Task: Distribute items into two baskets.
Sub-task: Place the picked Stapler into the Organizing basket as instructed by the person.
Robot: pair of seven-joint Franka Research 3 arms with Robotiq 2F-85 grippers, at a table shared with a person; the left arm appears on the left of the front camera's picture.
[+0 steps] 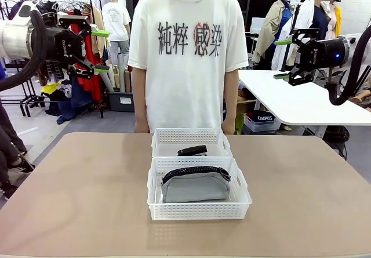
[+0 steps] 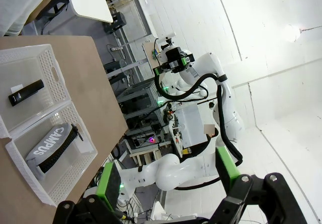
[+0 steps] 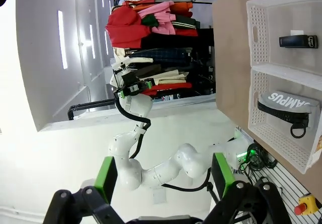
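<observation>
Task apparently complete: the pouch (image 1: 195,187) lay in the near basket (image 1: 199,210), the stapler (image 1: 192,151) in the far basket (image 1: 190,135); left gripper (image 1: 99,50) and right gripper (image 1: 283,58) hung raised, released, empty.

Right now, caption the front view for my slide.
Pouch in near basket, stapler in far basket; both grippers raised, open.

Person in white printed T-shirt (image 1: 186,49) standing at the far edge of the tan table (image 1: 75,194). Clothes rack (image 1: 64,14) with hanging garments sitting behind at left; white table (image 1: 301,104) behind at right, storage box (image 1: 259,122) sitting underneath it.
</observation>
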